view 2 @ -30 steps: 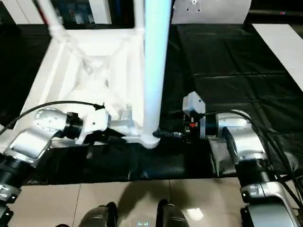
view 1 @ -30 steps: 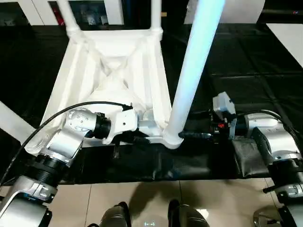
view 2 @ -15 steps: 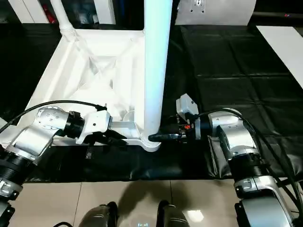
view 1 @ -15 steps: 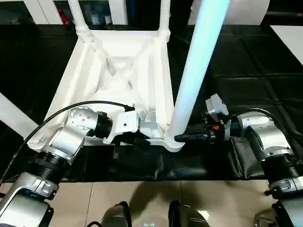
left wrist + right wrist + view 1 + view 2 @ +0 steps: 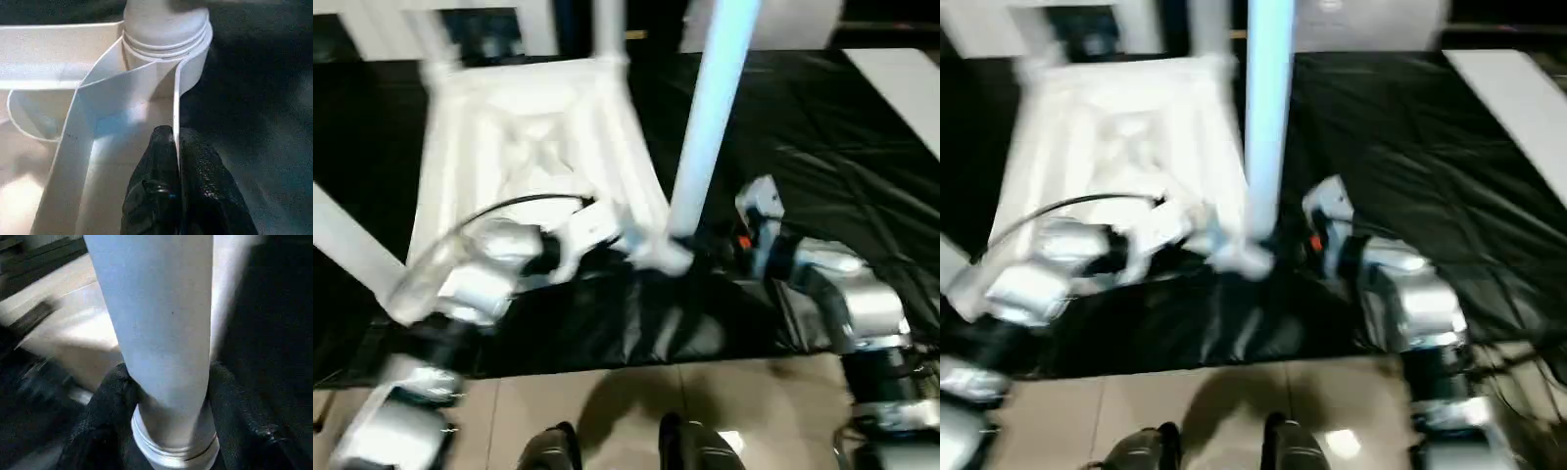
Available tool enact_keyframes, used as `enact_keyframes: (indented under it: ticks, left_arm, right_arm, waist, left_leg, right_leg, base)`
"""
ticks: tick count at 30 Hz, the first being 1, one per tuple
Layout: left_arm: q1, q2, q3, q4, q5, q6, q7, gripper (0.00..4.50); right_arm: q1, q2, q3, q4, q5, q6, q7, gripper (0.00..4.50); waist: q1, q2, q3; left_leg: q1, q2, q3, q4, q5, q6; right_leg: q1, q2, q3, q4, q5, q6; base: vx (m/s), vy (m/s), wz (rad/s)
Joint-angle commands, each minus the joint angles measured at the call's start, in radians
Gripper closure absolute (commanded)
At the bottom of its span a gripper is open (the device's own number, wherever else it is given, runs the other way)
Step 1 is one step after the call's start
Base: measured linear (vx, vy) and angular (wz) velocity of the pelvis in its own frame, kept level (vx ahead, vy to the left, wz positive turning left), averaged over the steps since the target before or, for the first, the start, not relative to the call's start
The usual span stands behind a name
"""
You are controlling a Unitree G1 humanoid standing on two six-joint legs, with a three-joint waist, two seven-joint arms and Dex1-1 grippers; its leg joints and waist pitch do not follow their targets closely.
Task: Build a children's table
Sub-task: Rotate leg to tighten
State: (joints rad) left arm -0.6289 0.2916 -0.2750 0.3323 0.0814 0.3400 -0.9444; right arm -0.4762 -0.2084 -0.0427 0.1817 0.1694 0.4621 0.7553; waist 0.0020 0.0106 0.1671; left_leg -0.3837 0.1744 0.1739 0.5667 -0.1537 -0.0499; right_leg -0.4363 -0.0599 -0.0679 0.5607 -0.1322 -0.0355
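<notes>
We see the children's table (image 5: 524,132) lying upside down on the black-covered work table (image 5: 862,147), with its ribbed underside facing up. Compared with half a second ago the table has shifted and turned in the head picture, so we think it has moved more than the camera. The near corner socket (image 5: 664,257) now seems to sit a little higher and nearer to our right arm than before, so we judge that the table is being turned or pulled slightly.

Our left gripper (image 5: 177,161) is clenched on the thin edge wall of the top (image 5: 177,112), one black finger on each side of it, just beside the corner socket. Our right gripper (image 5: 168,396) grasps the upright leg (image 5: 156,318) low down, near the ringed end that goes into the socket, with one finger on each side of the tube. In the head view this leg (image 5: 710,108) stands in the near corner. Other legs rise at the far corners (image 5: 607,24), and one more leg (image 5: 347,250) shows at the left edge.

For the task this means, in our judgement, that the near leg is being seated or tightened while the left gripper keeps the top from turning. We cannot tell if the leg is fully in. The risk is that the top slips from the thin grasp.
</notes>
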Motion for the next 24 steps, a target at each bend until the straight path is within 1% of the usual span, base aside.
enact_keyframes:
  ticks: [1,2,3,4,5,6,7,8,9,10,11,12,13,14,15,16,17,18,19,20,21,22,24]
  left_arm:
    - [-0.037,-0.086,-0.042,-0.031,-0.021,0.014,0.059,4.50]
    - [-0.051,-0.137,-0.028,-0.027,-0.022,0.060,0.122,4.50]
    - [-0.051,-0.137,-0.028,-0.027,-0.022,0.060,0.122,4.50]
    - [-0.062,-0.175,-0.016,-0.024,-0.013,0.090,0.182,4.50]
    - [-0.064,-0.184,-0.013,-0.022,-0.007,0.094,0.198,4.50]
    - [-0.066,-0.199,-0.010,-0.023,0.003,0.103,0.221,4.50]
    - [-0.066,-0.212,-0.011,-0.027,0.014,0.116,0.237,4.50]
    - [-0.064,-0.216,-0.014,-0.034,0.021,0.125,0.240,4.50]
    - [-0.061,-0.214,-0.014,-0.037,0.021,0.126,0.235,4.50]
    - [-0.054,-0.201,-0.019,-0.046,0.020,0.126,0.225,4.50]
    - [-0.053,-0.199,-0.020,-0.047,0.019,0.125,0.223,4.50]
    - [-0.049,-0.189,-0.023,-0.050,0.018,0.120,0.213,4.50]
    - [-0.041,-0.169,-0.023,-0.054,0.020,0.112,0.204,4.50]
    - [-0.034,-0.153,-0.026,-0.056,0.016,0.094,0.184,4.50]
    - [-0.028,-0.139,-0.026,-0.059,0.016,0.092,0.170,4.50]
    - [-0.020,-0.119,-0.029,-0.060,0.019,0.077,0.149,4.50]
    - [-0.015,-0.107,-0.032,-0.061,0.019,0.066,0.134,4.50]
    - [-0.010,-0.097,-0.035,-0.062,0.017,0.055,0.118,4.50]
    - [-0.002,-0.080,-0.038,-0.064,0.013,0.036,0.090,4.50]
    - [0.012,-0.043,-0.039,-0.062,0.006,0.000,0.041,4.50]
    - [0.017,-0.028,-0.041,-0.061,0.006,-0.007,0.027,4.50]
    - [0.021,-0.008,-0.045,-0.055,0.008,-0.026,0.008,4.50]
    - [0.029,0.023,-0.051,-0.049,0.003,-0.058,-0.033,4.50]
  right_arm:
    - [-0.008,0.104,0.085,-0.024,0.032,0.085,-0.056,2.61]
    - [-0.023,0.159,0.080,-0.025,-0.002,0.098,-0.156,2.61]
    - [-0.023,0.159,0.080,-0.025,-0.002,0.098,-0.156,2.61]
    - [-0.036,0.201,0.078,-0.028,-0.026,0.110,-0.245,2.61]
    - [-0.040,0.212,0.076,-0.027,-0.029,0.112,-0.264,2.61]
    - [-0.041,0.232,0.071,-0.029,-0.036,0.107,-0.295,2.61]
    - [-0.039,0.251,0.067,-0.037,-0.040,0.105,-0.323,2.61]
    - [-0.032,0.259,0.066,-0.048,-0.040,0.106,-0.334,2.26]
    - [-0.025,0.254,0.064,-0.054,-0.033,0.099,-0.323,2.05]
    - [-0.011,0.238,0.064,-0.068,-0.031,0.093,-0.304,2.05]
    - [-0.010,0.235,0.064,-0.069,-0.031,0.092,-0.301,1.90]
    - [-0.004,0.221,0.066,-0.073,-0.033,0.086,-0.287,1.90]
    - [0.002,0.189,0.067,-0.070,-0.042,0.067,-0.267,1.68]
    - [0.003,0.168,0.060,-0.062,-0.041,0.053,-0.249,1.57]
    - [0.002,0.145,0.052,-0.054,-0.037,0.040,-0.226,1.57]
    - [0.001,0.116,0.046,-0.047,-0.036,0.022,-0.203,1.45]
    - [0.001,0.099,0.044,-0.043,-0.034,0.012,-0.186,1.31]
    - [0.000,0.085,0.043,-0.041,-0.033,0.005,-0.170,1.31]
    - [-0.002,0.061,0.041,-0.032,-0.032,-0.009,-0.143,1.21]
    - [-0.011,0.004,0.034,0.002,-0.039,-0.049,-0.086,1.12]
    - [-0.014,-0.021,0.036,0.016,-0.043,-0.075,-0.055,1.00]
    - [-0.017,-0.051,0.041,0.031,-0.046,-0.107,-0.011,0.91]
    - [-0.015,-0.092,0.050,0.039,-0.032,-0.143,0.081,0.91]
  waist:
    - [0.003,-0.003,-0.063]
    - [-0.003,0.001,-0.066]
    - [-0.006,-0.001,-0.066]
    - [-0.007,0.004,-0.069]
    - [-0.010,0.002,-0.068]
    - [-0.010,0.001,-0.071]
    - [-0.009,0.001,-0.070]
    - [-0.009,0.000,-0.073]
    - [-0.007,0.001,-0.076]
    - [-0.005,0.000,-0.079]
    - [-0.004,0.001,-0.080]
    - [-0.003,0.001,-0.080]
    - [-0.001,0.001,-0.084]
    - [0.002,0.002,-0.083]
    - [0.001,0.001,-0.085]
    - [0.003,0.002,-0.085]
    - [0.002,0.002,-0.085]
    - [0.002,0.003,-0.085]
    - [0.001,0.002,-0.086]
    - [0.001,0.002,-0.086]
    - [0.003,0.003,-0.088]
    - [0.007,0.006,-0.090]
    - [0.013,0.006,-0.088]
  left_leg:
    - [0.011,0.035,-0.027,-0.069,-0.287,0.035]
    - [0.016,0.035,-0.023,-0.067,-0.284,0.044]
    - [0.016,0.035,-0.023,-0.067,-0.284,0.048]
    - [0.016,0.035,-0.023,-0.066,-0.273,0.050]
    - [0.014,0.035,-0.021,-0.066,-0.268,0.053]
    - [0.015,0.034,-0.020,-0.065,-0.257,0.056]
    - [0.016,0.034,-0.019,-0.064,-0.254,0.062]
    - [0.013,0.034,-0.017,-0.064,-0.238,0.069]
    - [0.012,0.035,-0.017,-0.064,-0.216,0.078]
    - [0.010,0.036,-0.016,-0.063,-0.197,0.088]
    - [0.010,0.037,-0.016,-0.063,-0.186,0.093]
    - [0.008,0.037,-0.015,-0.062,-0.169,0.104]
    - [0.008,0.037,-0.014,-0.061,-0.161,0.108]
    - [0.008,0.037,-0.014,-0.060,-0.155,0.120]
    - [0.006,0.037,-0.014,-0.059,-0.149,0.122]
    - [0.005,0.038,-0.016,-0.058,-0.141,0.128]
    - [0.005,0.039,-0.015,-0.058,-0.138,0.132]
    - [0.006,0.040,-0.014,-0.057,-0.135,0.136]
    - [0.005,0.040,-0.014,-0.057,-0.134,0.137]
    - [0.006,0.040,-0.014,-0.057,-0.142,0.137]
    - [0.008,0.040,-0.013,-0.055,-0.147,0.135]
    - [0.011,0.041,-0.012,-0.054,-0.153,0.133]
    - [0.012,0.044,-0.012,-0.055,-0.168,0.132]
  right_leg:
    - [0.058,-0.080,0.039,-0.090,-0.591,-0.092]
    - [0.052,-0.077,0.041,-0.091,-0.562,-0.094]
    - [0.050,-0.077,0.041,-0.093,-0.553,-0.101]
    - [0.053,-0.075,0.041,-0.088,-0.521,-0.109]
    - [0.052,-0.074,0.041,-0.088,-0.504,-0.115]
    - [0.054,-0.073,0.042,-0.086,-0.473,-0.121]
    - [0.053,-0.074,0.043,-0.086,-0.462,-0.125]
    - [0.057,-0.073,0.044,-0.083,-0.429,-0.132]
    - [0.060,-0.073,0.045,-0.078,-0.384,-0.144]
    - [0.065,-0.073,0.046,-0.072,-0.337,-0.158]
    - [0.065,-0.073,0.046,-0.070,-0.313,-0.166]
    - [0.067,-0.073,0.046,-0.066,-0.273,-0.181]
    - [0.071,-0.073,0.046,-0.064,-0.258,-0.188]
    - [0.072,-0.075,0.046,-0.063,-0.243,-0.196]
    - [0.075,-0.074,0.046,-0.060,-0.231,-0.200]
    - [0.077,-0.075,0.045,-0.058,-0.213,-0.208]
    - [0.077,-0.074,0.045,-0.057,-0.202,-0.212]
    - [0.076,-0.075,0.046,-0.056,-0.189,-0.221]
    - [0.078,-0.074,0.046,-0.055,-0.185,-0.224]
    - [0.079,-0.075,0.044,-0.057,-0.203,-0.227]
    - [0.078,-0.076,0.045,-0.058,-0.211,-0.226]
    - [0.079,-0.076,0.046,-0.056,-0.219,-0.231]
    - [0.076,-0.076,0.046,-0.057,-0.232,-0.232]
  base:
    - [0.000,0.000,0.00]
    - [0.000,0.000,0.00]
    - [0.000,0.000,0.00]
    - [0.000,0.000,0.00]
    - [0.000,0.000,0.00]
    - [0.000,0.000,0.00]
    - [0.000,0.000,0.00]
    - [0.000,0.000,0.00]
    - [0.000,0.000,0.00]
    - [0.000,0.000,0.00]
    - [0.000,0.000,0.00]
    - [0.000,0.000,0.00]
    - [0.000,0.000,0.00]
    - [0.000,0.000,0.00]
    - [0.000,0.000,0.00]
    - [0.000,0.000,0.00]
    - [0.000,0.000,0.00]
    - [0.000,0.000,0.00]
    - [0.000,0.000,0.00]
    - [0.000,0.000,0.00]
    - [0.000,0.000,0.00]
    - [0.000,0.000,0.00]
    - [0.000,0.000,0.00]
